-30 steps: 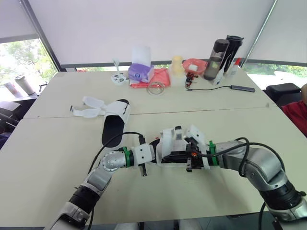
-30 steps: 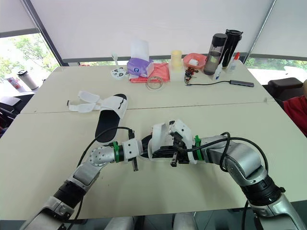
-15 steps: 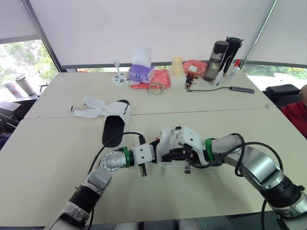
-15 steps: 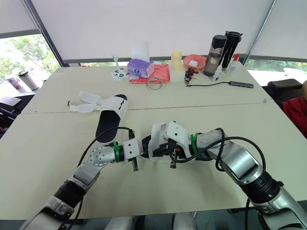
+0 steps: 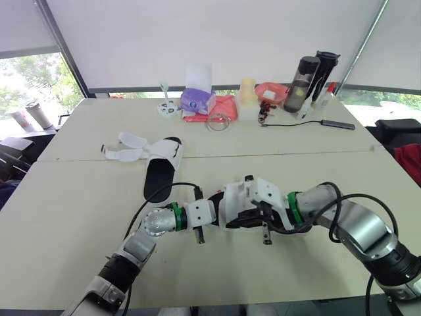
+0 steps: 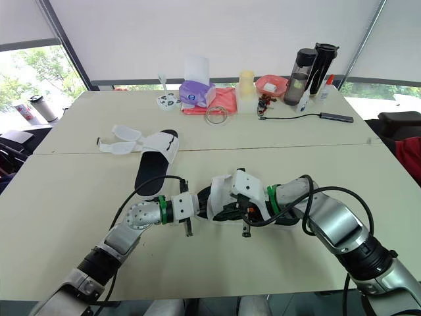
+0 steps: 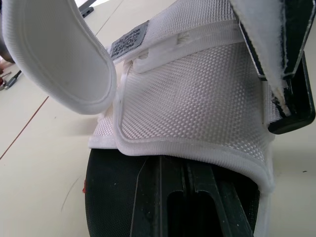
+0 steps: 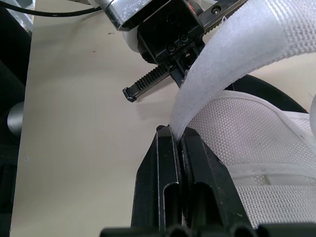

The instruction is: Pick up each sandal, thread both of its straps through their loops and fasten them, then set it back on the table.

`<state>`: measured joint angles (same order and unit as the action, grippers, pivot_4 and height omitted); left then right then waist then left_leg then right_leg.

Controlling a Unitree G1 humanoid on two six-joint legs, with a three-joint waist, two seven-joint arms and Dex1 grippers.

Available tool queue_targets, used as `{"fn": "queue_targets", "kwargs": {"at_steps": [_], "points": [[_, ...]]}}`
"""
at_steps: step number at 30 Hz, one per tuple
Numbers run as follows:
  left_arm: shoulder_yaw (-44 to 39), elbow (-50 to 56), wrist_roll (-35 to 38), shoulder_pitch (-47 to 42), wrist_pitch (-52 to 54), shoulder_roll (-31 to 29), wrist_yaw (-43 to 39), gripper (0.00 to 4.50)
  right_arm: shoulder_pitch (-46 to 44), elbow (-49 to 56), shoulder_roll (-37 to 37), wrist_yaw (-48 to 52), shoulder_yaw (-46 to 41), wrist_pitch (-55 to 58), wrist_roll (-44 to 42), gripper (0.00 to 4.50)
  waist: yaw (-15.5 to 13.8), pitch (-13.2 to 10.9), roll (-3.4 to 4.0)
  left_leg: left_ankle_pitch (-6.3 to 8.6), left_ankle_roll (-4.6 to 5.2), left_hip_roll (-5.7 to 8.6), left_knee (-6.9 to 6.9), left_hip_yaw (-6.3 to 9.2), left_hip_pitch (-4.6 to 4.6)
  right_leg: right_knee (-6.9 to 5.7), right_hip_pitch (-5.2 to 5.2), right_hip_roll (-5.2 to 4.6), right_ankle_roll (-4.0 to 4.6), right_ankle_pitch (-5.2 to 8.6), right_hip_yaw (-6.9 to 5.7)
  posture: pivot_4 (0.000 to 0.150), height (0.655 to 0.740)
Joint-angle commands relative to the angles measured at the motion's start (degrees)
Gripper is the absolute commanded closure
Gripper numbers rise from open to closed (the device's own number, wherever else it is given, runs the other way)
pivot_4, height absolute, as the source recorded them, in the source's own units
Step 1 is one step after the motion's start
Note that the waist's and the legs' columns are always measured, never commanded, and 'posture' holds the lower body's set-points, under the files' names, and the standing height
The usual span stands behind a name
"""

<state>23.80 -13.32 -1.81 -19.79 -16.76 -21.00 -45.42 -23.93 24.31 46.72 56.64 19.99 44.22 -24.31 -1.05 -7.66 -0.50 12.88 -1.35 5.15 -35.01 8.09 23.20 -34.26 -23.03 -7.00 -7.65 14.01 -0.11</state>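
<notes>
Right jaws are pressed together on a white strap (image 8: pixel 237 49) of the near sandal (image 7: pixel 197 108). We see the strap pinched between the two black fingers (image 8: pixel 165 177) and curving up, away from the mesh upper. Left jaws are closed and reach in under that same upper, at the end opposite the right arm. We find the near sandal low at the worktop (image 5: pixel 66 217), front centre, between the two arms; we cannot tell whether its sole touches the surface. A second sandal (image 5: pixel 161 172) lies apart from it, farther back and to the left, with its black footbed up and its two straps (image 5: pixel 128 146) spread open and unfastened. Bottles (image 5: pixel 306 76), a purple pack (image 5: pixel 196 100) and a cable (image 5: pixel 289 123) sit along the far edge, well apart from both sandals.
</notes>
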Motion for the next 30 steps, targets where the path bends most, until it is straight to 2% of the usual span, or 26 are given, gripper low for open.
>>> {"fn": "queue_targets", "kwargs": {"at_steps": [1,6,10,15,19,20,25,30], "points": [[0.08,-6.10,-3.11,1.83,2.87,-1.59,0.33,4.50,2.56,-2.32,1.34,1.60,4.94,2.27,2.71,4.45,-0.02,0.00,0.00,0.02,-0.01,0.00,0.00,0.00,0.00,0.00,0.00,0.00,0.00,0.00,-0.01,0.150,0.7400],[0.09,-6.33,-3.10,1.70,2.74,-1.57,0.52,4.50,1.81,-5.46,-0.26,-2.22,6.80,0.35,8.56,4.45,0.15,0.04,-0.02,0.04,-0.03,-0.03,0.00,0.02,-0.15,-0.01,0.16,0.01,-0.01,0.01,-0.06,0.150,0.7400],[0.11,-6.48,-2.99,1.67,2.60,-1.61,0.58,4.50,2.45,-4.30,-0.20,-1.14,6.47,0.56,7.83,4.45,0.36,0.05,0.01,0.09,-0.07,-0.14,-0.01,0.01,-0.52,0.23,0.61,0.02,0.01,0.04,-0.05,0.150,0.7400],[0.18,-6.90,-3.06,1.45,2.47,-1.42,0.73,4.50,3.27,-3.29,-0.25,-0.17,5.07,0.81,6.34,4.45,0.36,0.10,0.06,0.11,-0.03,-0.20,0.02,0.01,-0.37,0.56,0.63,-0.04,0.02,0.05,-0.10,0.150,0.7400],[0.16,-7.09,-3.06,1.35,2.34,-1.32,0.72,4.50,3.71,-3.06,-0.91,-0.13,3.51,0.89,5.38,3.24,0.24,0.09,0.07,0.16,0.04,-0.16,0.06,0.02,-0.38,0.57,0.61,-0.11,0.01,0.04,-0.08,0.150,0.7400],[0.18,-7.18,-3.10,1.30,2.32,-1.26,0.75,4.50,3.90,-2.67,-0.82,0.13,3.10,1.09,4.94,2.62,0.25,0.08,0.08,0.16,0.04,-0.16,0.06,0.02,-0.37,0.56,0.61,-0.11,0.01,0.04,-0.08,0.150,0.7400],[0.11,-7.73,-3.09,1.05,2.03,-1.23,0.84,4.50,6.33,-1.56,-4.38,-5.10,-5.58,3.09,0.94,0.15,0.27,0.05,0.06,0.16,0.04,-0.18,0.03,0.02,-0.37,0.56,0.61,-0.09,0.01,0.04,-0.09,0.150,0.7400],[-0.03,-7.71,-2.95,1.24,1.88,-1.56,0.60,4.50,12.66,7.31,-8.69,-10.22,-20.57,7.26,-10.37,0.15,0.11,-0.09,0.18,0.15,0.06,-0.17,0.00,0.01,0.23,0.53,0.33,-0.12,0.03,0.02,-0.06,0.150,0.7400]]}}
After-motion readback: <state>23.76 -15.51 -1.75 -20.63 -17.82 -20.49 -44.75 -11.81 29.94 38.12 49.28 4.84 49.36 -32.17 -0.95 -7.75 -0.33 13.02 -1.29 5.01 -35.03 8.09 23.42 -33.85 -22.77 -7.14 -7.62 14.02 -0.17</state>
